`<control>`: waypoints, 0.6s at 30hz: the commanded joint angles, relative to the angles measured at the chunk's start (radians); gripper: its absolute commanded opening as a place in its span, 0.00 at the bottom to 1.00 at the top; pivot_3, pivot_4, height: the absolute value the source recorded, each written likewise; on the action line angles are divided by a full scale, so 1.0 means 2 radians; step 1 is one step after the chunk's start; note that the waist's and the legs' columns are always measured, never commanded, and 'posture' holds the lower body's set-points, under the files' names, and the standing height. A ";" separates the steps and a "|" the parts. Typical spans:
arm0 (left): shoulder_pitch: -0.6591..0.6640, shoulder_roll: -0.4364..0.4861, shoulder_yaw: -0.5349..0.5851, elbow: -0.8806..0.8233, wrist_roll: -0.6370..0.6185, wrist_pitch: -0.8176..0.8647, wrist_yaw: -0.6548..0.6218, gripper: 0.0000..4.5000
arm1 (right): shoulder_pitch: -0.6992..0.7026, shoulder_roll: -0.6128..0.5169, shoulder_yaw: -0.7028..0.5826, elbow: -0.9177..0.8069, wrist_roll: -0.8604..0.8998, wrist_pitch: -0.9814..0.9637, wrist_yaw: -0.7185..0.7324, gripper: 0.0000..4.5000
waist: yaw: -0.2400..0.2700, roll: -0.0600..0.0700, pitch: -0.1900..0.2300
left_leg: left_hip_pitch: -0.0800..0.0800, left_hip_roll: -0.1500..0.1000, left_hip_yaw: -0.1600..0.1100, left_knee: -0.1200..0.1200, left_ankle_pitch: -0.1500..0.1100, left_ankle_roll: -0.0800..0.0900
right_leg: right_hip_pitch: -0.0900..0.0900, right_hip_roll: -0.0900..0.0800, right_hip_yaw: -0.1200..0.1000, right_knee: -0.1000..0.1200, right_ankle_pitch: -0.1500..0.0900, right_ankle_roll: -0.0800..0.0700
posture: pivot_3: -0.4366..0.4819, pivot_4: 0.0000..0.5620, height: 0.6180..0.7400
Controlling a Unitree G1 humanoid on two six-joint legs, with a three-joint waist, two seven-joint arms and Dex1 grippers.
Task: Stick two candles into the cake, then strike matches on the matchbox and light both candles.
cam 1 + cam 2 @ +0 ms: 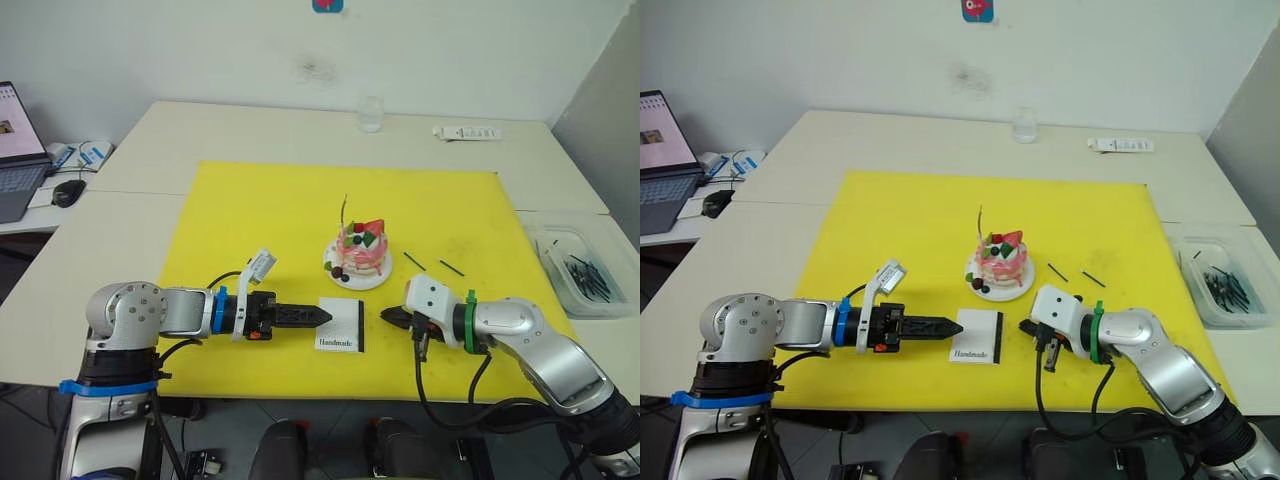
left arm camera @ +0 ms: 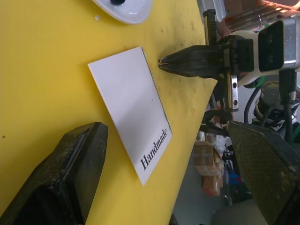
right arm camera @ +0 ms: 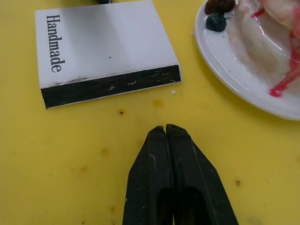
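Fingers of both grippers sit low on your yellow mat (image 1: 260, 215), either side of the flat white "Handmade" matchbox (image 1: 341, 325).

Your left gripper (image 1: 322, 315) is spread wide and empty, tips just left of the box; your right gripper (image 3: 165, 131) is pressed closed on nothing, near the box's black strip. Above the box, at frame centre, you see the small round pink cake (image 1: 361, 250) on its white plate, one thin dark candle (image 1: 344, 212) upright in it. Two short dark matches (image 1: 432, 264) lie right of the cake.
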 commanded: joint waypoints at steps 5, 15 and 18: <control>0.006 -0.034 0.000 0.003 0.014 0.002 0.022 1.00 | -0.023 -0.001 0.010 -0.014 -0.009 0.013 0.013 0.01 | 0.001 0.000 0.000 | 0.000 -0.001 0.000 0.000 0.000 0.000 | 0.000 0.000 0.000 0.000 0.000 0.000 | 0.48 0.27 0.89; 0.021 -0.046 -0.011 -0.009 0.031 -0.004 0.021 1.00 | -0.034 0.004 0.043 -0.004 -0.021 0.031 0.033 0.01 | 0.002 0.000 -0.001 | 0.000 -0.001 0.000 0.001 0.000 0.000 | 0.001 -0.001 0.000 0.000 0.000 0.000 | 0.48 0.27 0.89; 0.026 -0.048 -0.016 -0.013 0.035 -0.008 0.021 1.00 | -0.044 0.023 0.059 0.006 -0.025 0.027 0.035 0.01 | 0.002 0.000 -0.001 | 0.001 -0.001 0.000 0.000 0.000 0.000 | 0.001 -0.001 0.000 0.000 0.000 0.000 | 0.48 0.27 0.89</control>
